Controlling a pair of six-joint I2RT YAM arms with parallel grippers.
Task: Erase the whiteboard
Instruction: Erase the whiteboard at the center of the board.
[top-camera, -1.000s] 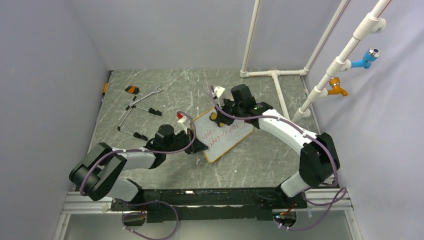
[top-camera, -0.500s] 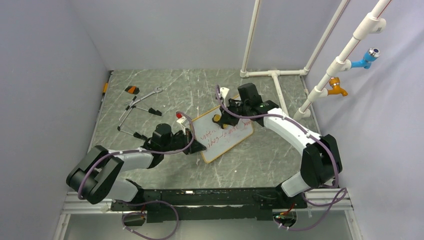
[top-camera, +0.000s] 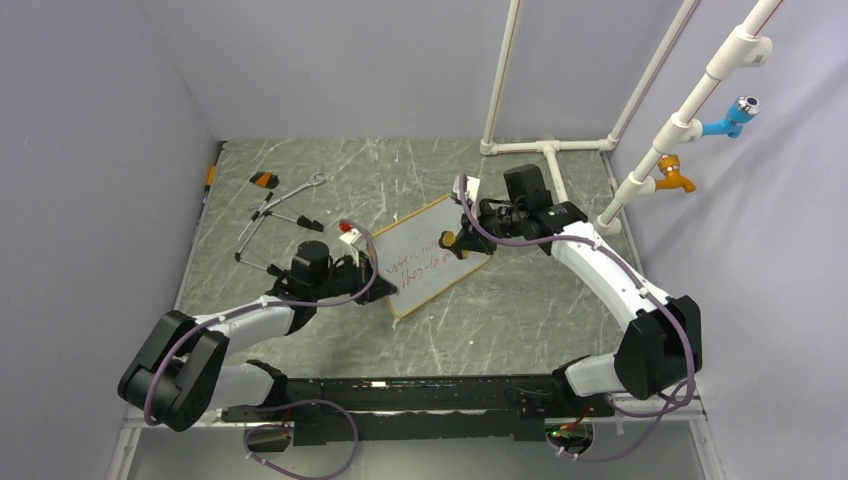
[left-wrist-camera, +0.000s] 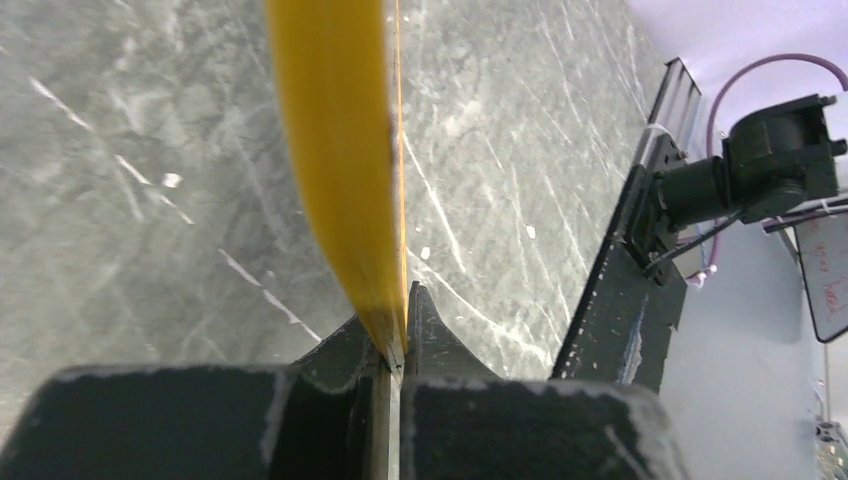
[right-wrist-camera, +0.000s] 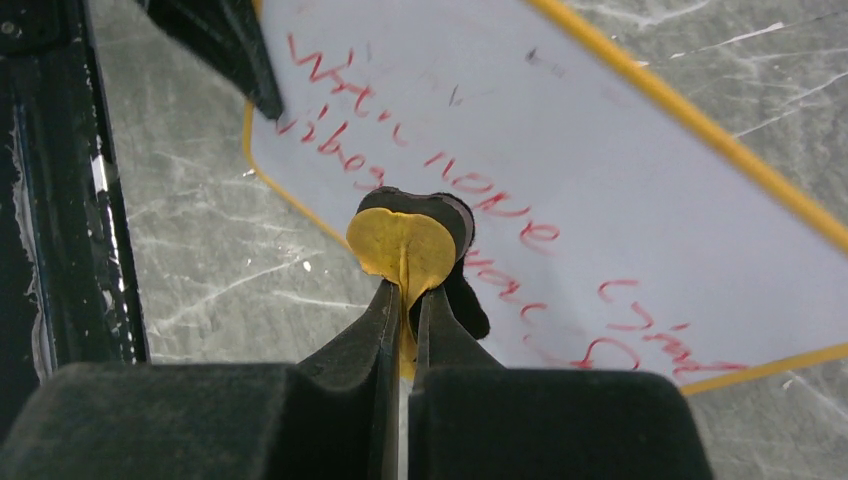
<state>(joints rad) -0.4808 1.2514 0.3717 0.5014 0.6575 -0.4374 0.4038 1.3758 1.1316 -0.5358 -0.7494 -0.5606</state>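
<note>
Pinching the thin orange frame of the whiteboard (top-camera: 428, 255) at its near left edge, the left pincer (top-camera: 386, 289) has its jaws pressed together on that rim. The board sits around the middle of the grey marbled tabletop (top-camera: 520, 320), red handwriting across its white face. The right pincer (right-wrist-camera: 408, 300) is clamped on a small yellow-orange piece (right-wrist-camera: 400, 245), whose rounded end is held above the board's face and the red lines.

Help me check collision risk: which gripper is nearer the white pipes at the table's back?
Right. The right gripper, holding an eraser above the whiteboard, is just before the pipes; the left gripper clamps the whiteboard's opposite edge, farther off.
</note>
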